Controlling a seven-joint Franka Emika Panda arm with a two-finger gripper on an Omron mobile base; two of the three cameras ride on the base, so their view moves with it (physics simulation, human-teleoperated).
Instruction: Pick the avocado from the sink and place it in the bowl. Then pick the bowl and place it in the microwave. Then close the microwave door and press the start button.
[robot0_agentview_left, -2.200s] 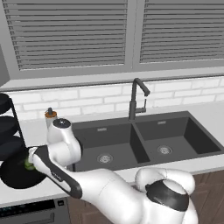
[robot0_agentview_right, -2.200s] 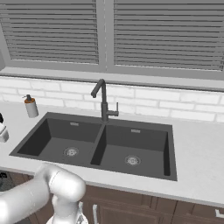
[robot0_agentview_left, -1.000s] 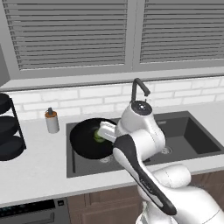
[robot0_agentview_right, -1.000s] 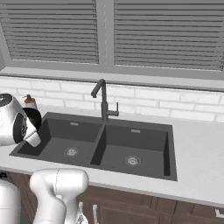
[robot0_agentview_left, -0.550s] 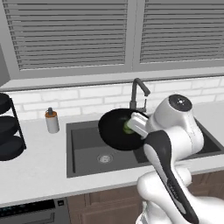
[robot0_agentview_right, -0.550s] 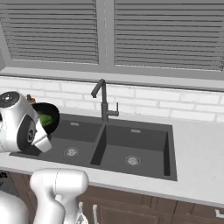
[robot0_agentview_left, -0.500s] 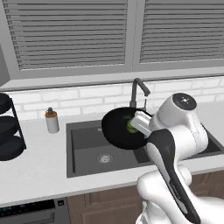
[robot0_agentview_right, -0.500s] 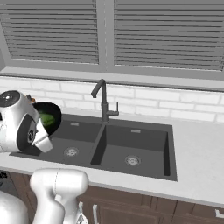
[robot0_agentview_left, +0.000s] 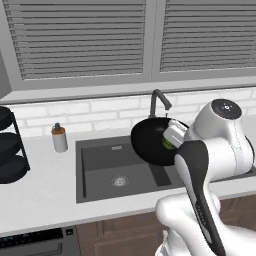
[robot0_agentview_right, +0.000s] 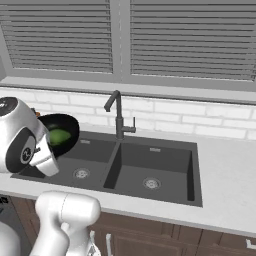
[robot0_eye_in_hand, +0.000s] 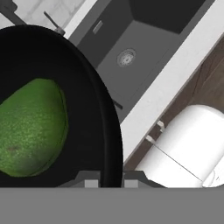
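Note:
My gripper (robot0_eye_in_hand: 111, 181) is shut on the rim of the wide black bowl (robot0_eye_in_hand: 98, 109), one fingertip on each side of the edge. The green avocado (robot0_eye_in_hand: 30, 127) lies inside the bowl. In the left base view the bowl (robot0_agentview_left: 151, 142) hangs tilted in the air over the middle of the dark double sink (robot0_agentview_left: 105, 167), just in front of the faucet (robot0_agentview_left: 159, 100), with the avocado (robot0_agentview_left: 166, 143) showing by the gripper (robot0_agentview_left: 172, 137). From the right, bowl (robot0_agentview_right: 63, 131) and avocado (robot0_agentview_right: 59, 136) hover over the left basin of the sink (robot0_agentview_right: 155, 167). The microwave and its door are out of view.
A soap bottle (robot0_agentview_left: 59, 140) stands on the white counter left of the sink. Further left is a wire rack with small black dishes (robot0_agentview_left: 10, 150). An oven top (robot0_agentview_left: 35, 242) shows at the lower left. Tiled wall and window blinds rise behind the faucet (robot0_agentview_right: 117, 112).
The arm has swung to the right, carrying the bowl with the avocado from the counter's left end across to above the sink. The gripper has stayed shut on the rim.

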